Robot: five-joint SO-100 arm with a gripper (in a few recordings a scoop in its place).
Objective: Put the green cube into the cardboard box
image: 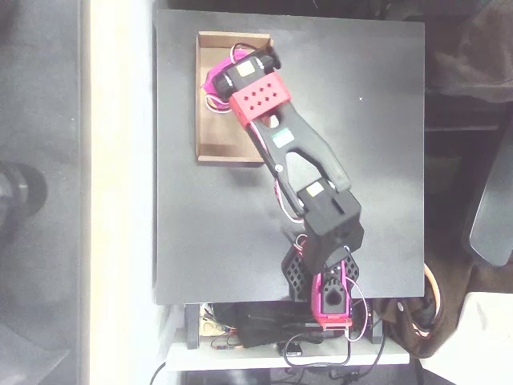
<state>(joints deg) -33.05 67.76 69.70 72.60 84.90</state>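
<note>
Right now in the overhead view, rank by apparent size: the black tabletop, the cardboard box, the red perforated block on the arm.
1. black tabletop
2. cardboard box
3. red perforated block, though it sits nearer the camera

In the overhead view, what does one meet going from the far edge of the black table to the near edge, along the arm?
Cardboard box, arm's red perforated block over it, black-and-magenta arm base.
</note>
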